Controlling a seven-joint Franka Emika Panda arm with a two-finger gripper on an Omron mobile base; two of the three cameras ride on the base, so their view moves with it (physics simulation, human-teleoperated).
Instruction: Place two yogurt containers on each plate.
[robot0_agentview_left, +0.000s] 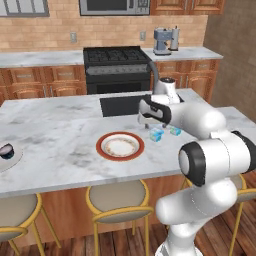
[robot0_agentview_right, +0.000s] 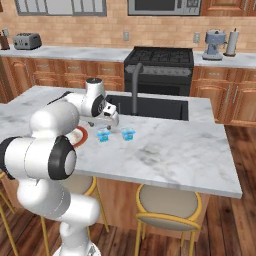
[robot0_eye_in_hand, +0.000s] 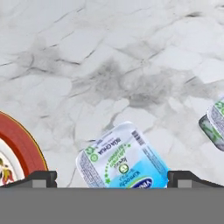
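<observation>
End effector (robot0_eye_in_hand: 112, 177) hangs fully open and empty over the nearer light blue yogurt cup (robot0_eye_in_hand: 122, 157), mid-bench by the sink. I want the tips straddling its flat sides before closing, then lift straight up toward the red-rimmed plate (robot0_agentview_left: 120, 146) just beside it.

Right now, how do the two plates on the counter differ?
The red-rimmed plate is white with a wide red-orange rim and holds nothing; the grey plate is plain and pale, with a dark yogurt cup on it. The red-rimmed plate sits mid-counter, the grey plate at the left edge. Both are round and lie flat.
</observation>
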